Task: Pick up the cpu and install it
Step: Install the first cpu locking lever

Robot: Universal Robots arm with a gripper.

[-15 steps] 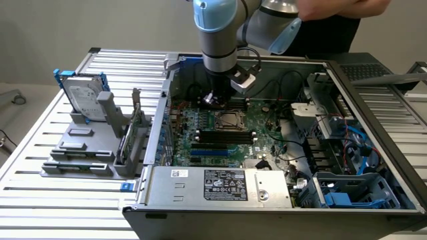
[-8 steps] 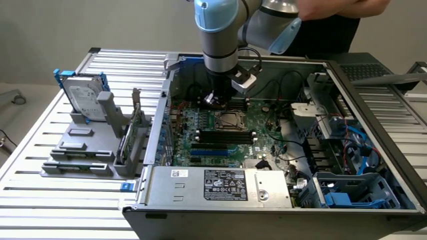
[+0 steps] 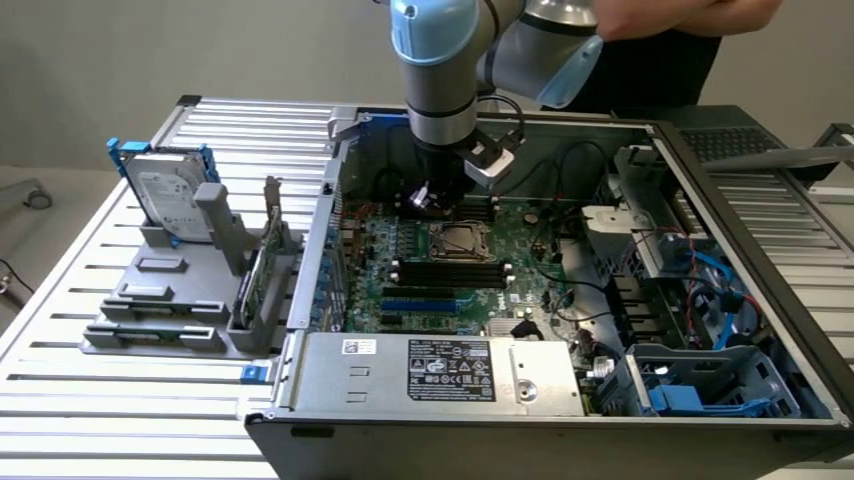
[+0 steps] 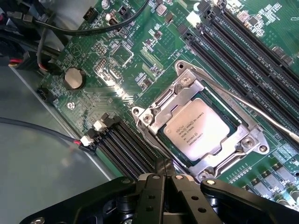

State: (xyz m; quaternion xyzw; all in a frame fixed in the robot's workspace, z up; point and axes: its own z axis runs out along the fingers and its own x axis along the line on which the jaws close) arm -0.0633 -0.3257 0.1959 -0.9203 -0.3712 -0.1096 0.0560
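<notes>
One open case (image 3: 747,300) on a slatted table (image 3: 80,300). Exterior view, left to right: grey rack (image 3: 174,300) holding an upright hard drive (image 3: 167,190); motherboard (image 3: 454,280) with the socket (image 3: 463,240) at its middle; drive cages (image 3: 694,385) at the exterior view's right. Gripper (image 3: 430,195) hangs over the board just beside the socket, jaws clenched together on nothing, seen closed in the wrist view (image 4: 164,170). Cpu (image 4: 197,129) lies flat inside the socket frame (image 4: 205,121), silver face up, apart from the fingertips. Coin cell (image 4: 74,78) sits well apart on the board.
</notes>
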